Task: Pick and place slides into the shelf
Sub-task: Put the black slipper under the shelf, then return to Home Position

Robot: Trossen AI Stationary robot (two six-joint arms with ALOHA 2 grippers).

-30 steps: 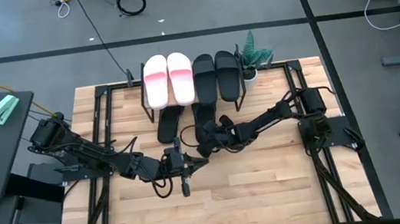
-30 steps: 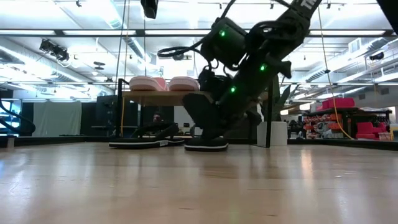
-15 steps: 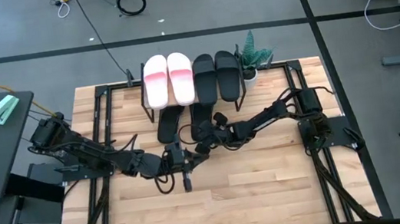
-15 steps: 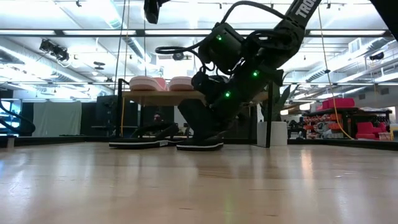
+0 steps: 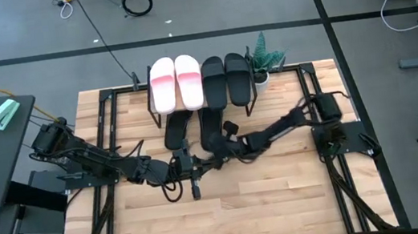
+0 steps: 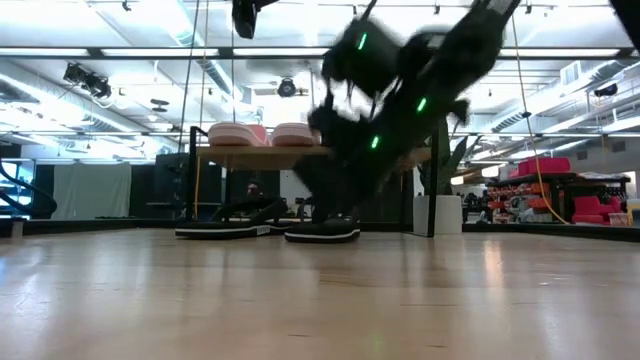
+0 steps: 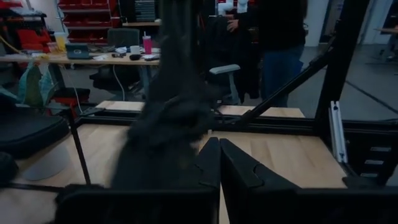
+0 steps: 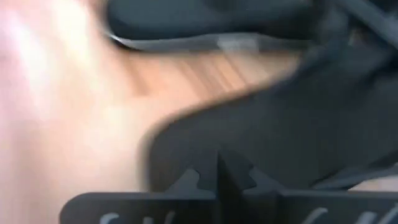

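The shelf point(image 5: 151, 108) stands at the table's far side, its plank top point(image 6: 260, 153) carrying two pink slides point(image 5: 176, 82) and two black slides point(image 5: 227, 78). Two more black slides lie flat on the table at the shelf's near side, one point(image 5: 177, 127) to the left and one point(image 5: 208, 125) to the right, partly under the plank. My right gripper point(image 5: 225, 135) is shut and hovers low at the near right side of the right-hand one point(image 8: 261, 124). My left gripper point(image 5: 194, 185) is shut and sits nearer, over bare table. My right gripper is shut, its fingers point(image 8: 217, 180) close against the near end of the black slide point(image 6: 322, 230), which lies flat on the table. Blur and the arm's body hide the spot, so I cannot tell whether the fingers touch it.
A small plant in a white pot point(image 5: 265, 59) stands at the shelf's right end. Black metal frame rails point(image 5: 107, 138) run along both sides of the slatted tabletop. Open wood lies toward the near edge point(image 5: 231, 219). A person stands in the room beyond point(image 7: 280, 37).
My right gripper has barely moved and is still low at the black slide's near end. That slide has slid a little to the left and toward the shelf, staying flat on the table.
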